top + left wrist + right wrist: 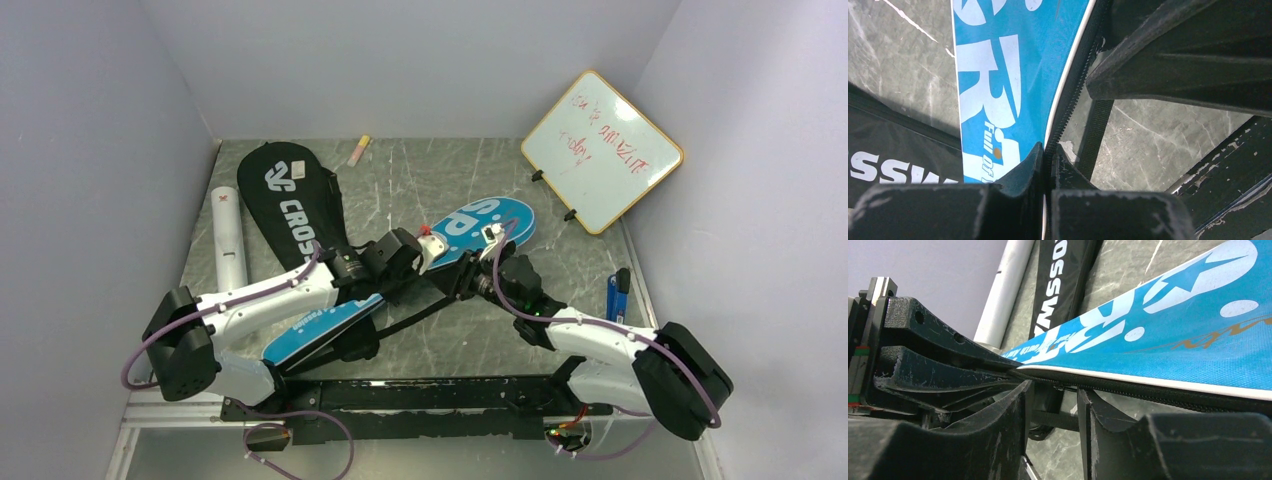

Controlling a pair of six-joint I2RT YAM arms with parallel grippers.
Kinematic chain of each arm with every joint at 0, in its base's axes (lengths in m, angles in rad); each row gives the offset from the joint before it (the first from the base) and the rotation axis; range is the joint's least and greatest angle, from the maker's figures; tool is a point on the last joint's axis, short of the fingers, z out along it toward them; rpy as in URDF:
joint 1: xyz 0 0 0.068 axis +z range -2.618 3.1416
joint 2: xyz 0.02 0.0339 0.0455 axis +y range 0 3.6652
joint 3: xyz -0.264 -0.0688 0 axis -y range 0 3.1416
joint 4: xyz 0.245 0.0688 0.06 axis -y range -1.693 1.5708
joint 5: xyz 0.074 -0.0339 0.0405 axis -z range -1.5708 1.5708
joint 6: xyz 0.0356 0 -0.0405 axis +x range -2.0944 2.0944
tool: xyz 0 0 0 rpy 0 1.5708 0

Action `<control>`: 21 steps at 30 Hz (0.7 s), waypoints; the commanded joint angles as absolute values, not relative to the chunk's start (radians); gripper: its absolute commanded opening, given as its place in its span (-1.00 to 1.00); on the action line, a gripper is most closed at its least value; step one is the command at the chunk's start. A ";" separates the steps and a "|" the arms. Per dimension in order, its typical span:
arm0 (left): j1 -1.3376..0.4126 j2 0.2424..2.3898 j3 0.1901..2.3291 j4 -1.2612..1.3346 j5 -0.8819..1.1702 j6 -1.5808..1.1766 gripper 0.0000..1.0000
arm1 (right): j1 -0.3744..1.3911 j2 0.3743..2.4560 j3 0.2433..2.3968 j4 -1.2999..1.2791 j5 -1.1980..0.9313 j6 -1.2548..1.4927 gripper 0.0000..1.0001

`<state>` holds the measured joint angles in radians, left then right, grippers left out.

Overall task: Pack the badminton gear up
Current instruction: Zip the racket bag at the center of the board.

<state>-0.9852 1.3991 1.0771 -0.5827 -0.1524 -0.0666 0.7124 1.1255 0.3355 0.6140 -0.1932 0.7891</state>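
Left hand (pixel 1047 156) is clamping shut on the zip edge of the blue "SPORT" racket cover (pixel 470 222) at mid desk (pixel 420 180); right hand (pixel 1053 390) is straddling it half open, gripping nothing, risking a jammed zip.

The blue cover (pixel 1198 315) is finely woven cloth with a faint sheen, piped in smooth white. The jaws are matt black plastic, scuffed and chipped. The table (pixel 1158 145) looks like smooth, grey-veined stone.
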 commanded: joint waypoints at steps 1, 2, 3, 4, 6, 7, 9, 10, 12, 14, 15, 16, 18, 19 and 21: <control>-0.978 1.391 1.117 -0.507 -0.106 -0.057 -0.90 | 0.714 1.132 0.317 0.745 -0.227 0.789 -0.19; -0.976 1.394 1.117 -0.506 -0.105 -0.057 -0.90 | 0.714 1.131 0.314 0.753 -0.236 0.795 -0.19; -0.976 1.397 1.118 -0.507 -0.106 -0.057 -0.90 | 0.713 1.128 0.312 0.758 -0.243 0.797 -0.22; -0.975 1.400 1.122 -0.511 -0.108 -0.058 -0.90 | 0.714 1.123 0.310 0.758 -0.248 0.798 -0.26; -0.973 1.406 1.125 -0.517 -0.110 -0.057 -0.90 | 0.713 1.111 0.311 0.754 -0.254 0.799 -0.34; -0.973 1.407 1.126 -0.518 -0.111 -0.057 -0.90 | 0.713 1.106 0.312 0.744 -0.253 0.798 -0.39; -0.971 1.409 1.127 -0.520 -0.110 -0.057 -0.90 | 0.714 1.098 0.312 0.730 -0.252 0.795 -0.47; -0.970 1.410 1.127 -0.519 -0.109 -0.057 -0.90 | 0.713 1.094 0.311 0.725 -0.249 0.795 -0.51; -0.970 1.408 1.127 -0.517 -0.104 -0.057 -0.90 | 0.713 1.092 0.310 0.711 -0.241 0.793 -0.56; -0.968 1.406 1.125 -0.517 -0.104 -0.057 -0.90 | 0.713 1.093 0.314 0.694 -0.228 0.794 -0.61; -0.968 1.405 1.125 -0.516 -0.103 -0.057 -0.90 | 0.714 1.095 0.316 0.688 -0.224 0.794 -0.64; -0.968 1.405 1.125 -0.515 -0.101 -0.057 -0.90 | 0.713 1.098 0.319 0.680 -0.218 0.797 -0.66; -0.967 1.405 1.125 -0.516 -0.096 -0.058 -0.90 | 0.714 1.105 0.322 0.678 -0.217 0.803 -0.70; -0.966 1.405 1.125 -0.516 -0.094 -0.056 -0.90 | 0.714 1.108 0.322 0.682 -0.219 0.807 -0.72; -0.967 1.408 1.124 -0.516 -0.094 -0.055 -0.90 | 0.714 1.113 0.324 0.683 -0.221 0.816 -0.78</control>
<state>-0.9718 1.4055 1.0779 -0.5804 -0.1200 -0.0662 0.7113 1.1152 0.3119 0.6369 -0.2173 0.7967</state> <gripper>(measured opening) 0.079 0.144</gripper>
